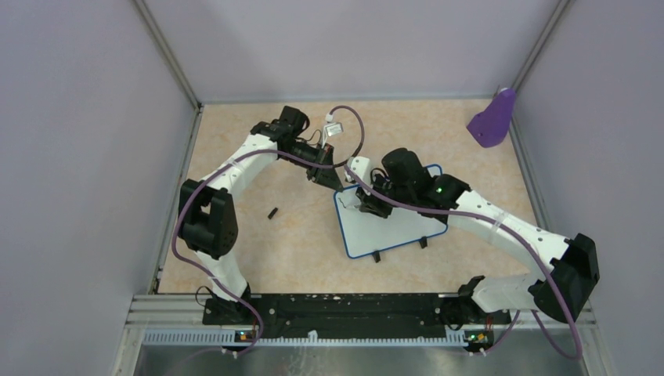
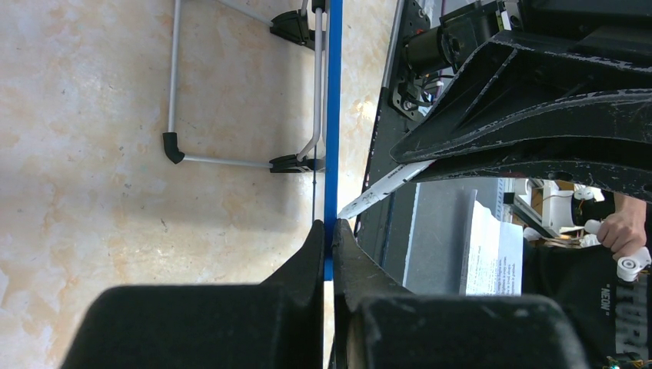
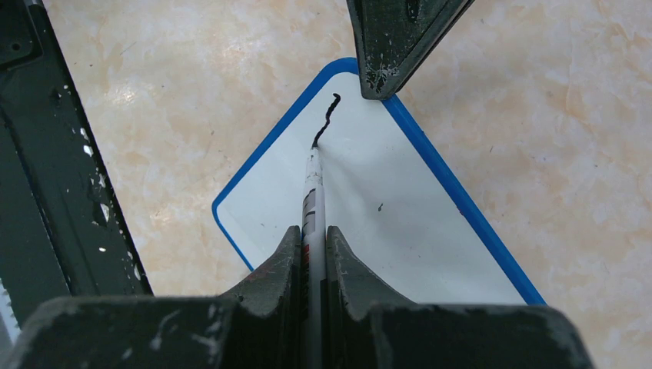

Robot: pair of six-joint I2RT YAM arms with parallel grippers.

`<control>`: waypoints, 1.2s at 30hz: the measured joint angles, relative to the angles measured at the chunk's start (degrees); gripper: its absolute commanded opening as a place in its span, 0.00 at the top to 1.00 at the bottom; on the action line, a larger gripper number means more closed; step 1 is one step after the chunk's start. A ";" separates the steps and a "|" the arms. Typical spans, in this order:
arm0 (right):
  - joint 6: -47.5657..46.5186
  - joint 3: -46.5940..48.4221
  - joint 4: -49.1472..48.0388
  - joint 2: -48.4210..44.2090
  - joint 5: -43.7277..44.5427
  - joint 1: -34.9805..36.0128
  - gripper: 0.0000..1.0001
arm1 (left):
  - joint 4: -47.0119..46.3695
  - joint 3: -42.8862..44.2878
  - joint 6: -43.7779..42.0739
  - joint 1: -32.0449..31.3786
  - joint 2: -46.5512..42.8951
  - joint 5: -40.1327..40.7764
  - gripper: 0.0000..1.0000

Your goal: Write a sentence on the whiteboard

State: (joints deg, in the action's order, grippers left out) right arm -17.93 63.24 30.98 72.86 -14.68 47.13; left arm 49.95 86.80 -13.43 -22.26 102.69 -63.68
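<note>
The whiteboard (image 1: 391, 227) is raised off the table, white with a blue rim and two black feet on its near edge. My left gripper (image 1: 333, 182) is shut on its far left corner. In the left wrist view the fingers (image 2: 331, 227) clamp the blue rim (image 2: 332, 115), seen edge-on. My right gripper (image 1: 368, 202) is shut on a white marker (image 3: 314, 204), whose tip touches the whiteboard (image 3: 400, 223). Of the sentence, only one short wavy black stroke (image 3: 330, 114) shows near the corner; no word is readable.
A small black cap-like piece (image 1: 273, 212) lies on the table left of the board. A purple scoop (image 1: 493, 119) leans in the far right corner. Grey walls enclose the table. The left gripper's finger (image 3: 396, 38) sits just beyond the stroke.
</note>
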 measured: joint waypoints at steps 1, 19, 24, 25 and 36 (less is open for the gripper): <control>0.02 0.00 0.00 -0.02 0.02 0.00 1.00 | 0.00 0.00 0.00 0.00 0.00 0.00 1.00; 2.19 1.46 -1.64 -0.17 2.69 0.00 1.00 | -0.24 0.00 0.00 0.00 0.00 0.02 1.00; 2.21 1.81 -1.95 -0.42 3.45 -0.04 1.00 | -0.24 0.00 0.00 0.00 0.00 0.02 1.00; 2.21 1.81 -1.95 -0.42 3.45 -0.04 1.00 | -0.24 0.00 0.00 0.00 0.00 0.02 1.00; 1.81 1.55 -1.31 -0.90 3.43 -0.04 1.00 | -0.22 0.00 0.00 0.00 0.00 0.00 1.00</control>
State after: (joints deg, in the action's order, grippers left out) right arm -16.12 64.79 29.67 71.96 -11.25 47.09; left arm 49.74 86.80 -13.43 -22.26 102.69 -63.68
